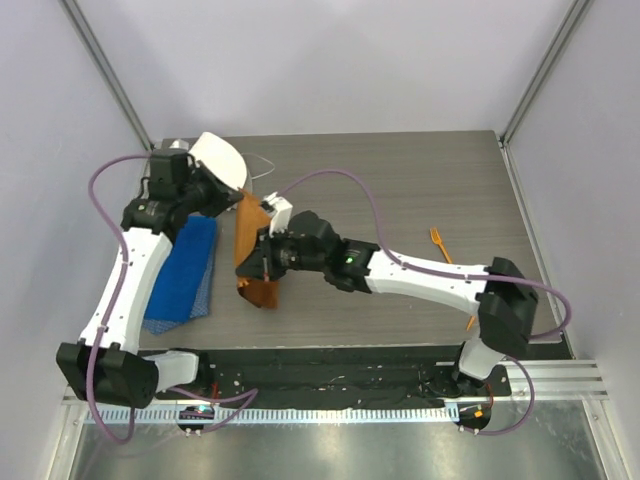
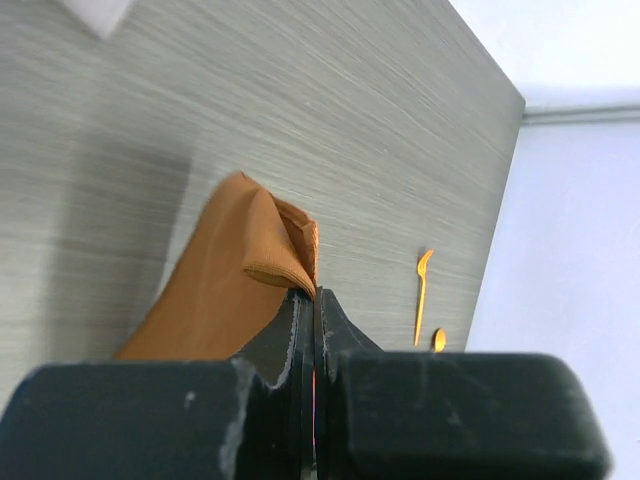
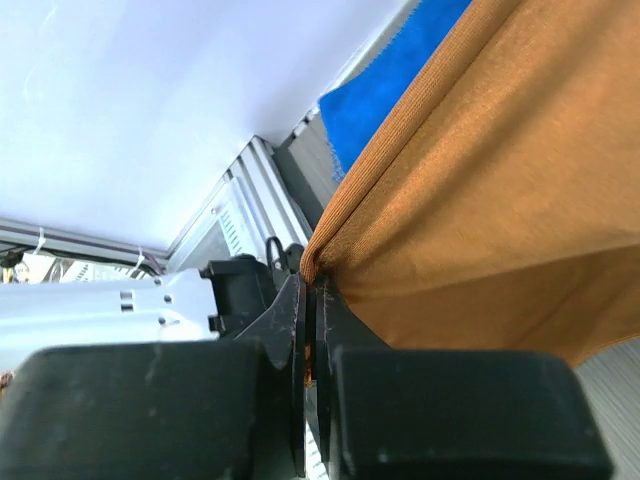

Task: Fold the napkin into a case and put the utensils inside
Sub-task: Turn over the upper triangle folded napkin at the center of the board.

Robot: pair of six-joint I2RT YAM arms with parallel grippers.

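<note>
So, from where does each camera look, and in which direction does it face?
Top external: above and behind the bases, facing down on the table; both arms show, left gripper and right gripper pinching the napkin.
Left wrist: on the left arm, facing across the table toward the fork and spoon; its shut fingers show.
Right wrist: on the right arm, facing the blue towel and a metal frame rail; its shut fingers show.
Shared: napkin in all three; fork in top and left wrist views.
</note>
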